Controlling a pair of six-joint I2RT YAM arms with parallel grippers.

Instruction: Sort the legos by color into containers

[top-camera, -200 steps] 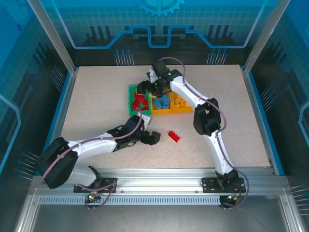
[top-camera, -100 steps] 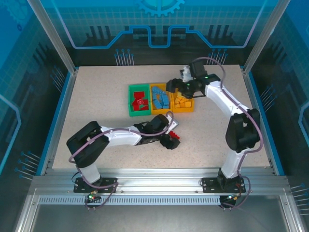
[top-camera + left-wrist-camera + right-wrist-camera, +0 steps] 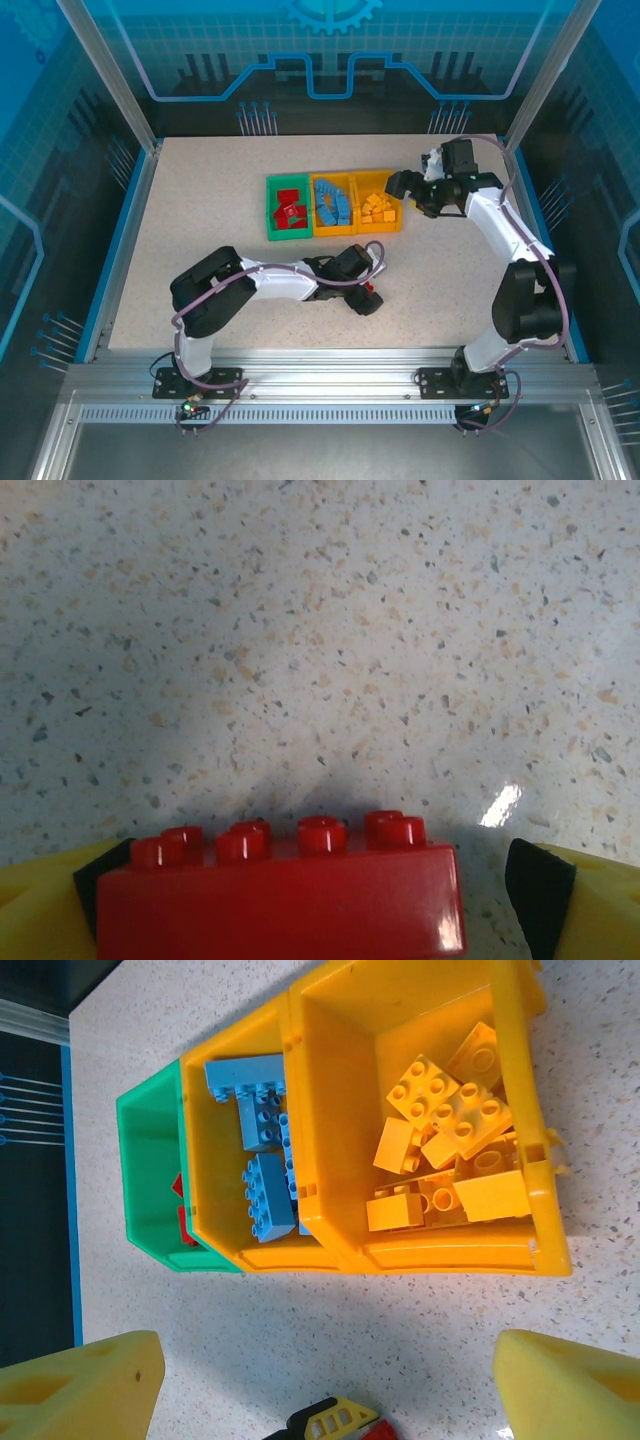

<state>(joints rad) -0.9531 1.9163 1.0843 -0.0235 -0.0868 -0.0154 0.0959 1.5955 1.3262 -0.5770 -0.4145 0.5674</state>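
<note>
Speckled table fills the ground of the enclosure, with blue panels behind it and at its sides. Compared with one second ago, the left gripper has moved to the right and now reaches the single red brick, which before lay apart from it. The right gripper has left its place over the bins and now hangs just beside the outer wall of the right bin. In the left wrist view the red brick lies between the two yellow fingers, studs up. The jaws stand apart: the left pad is at the end of the brick and a strip of table shows before the right pad, so it is not clamped. The right gripper is also spread wide, with nothing between its fingers. The green bin holds red bricks, the middle bin blue ones, and the right bin orange-yellow ones. The red brick rests in front of the bins, apart from them, with bare table to its right and toward the near edge.
</note>
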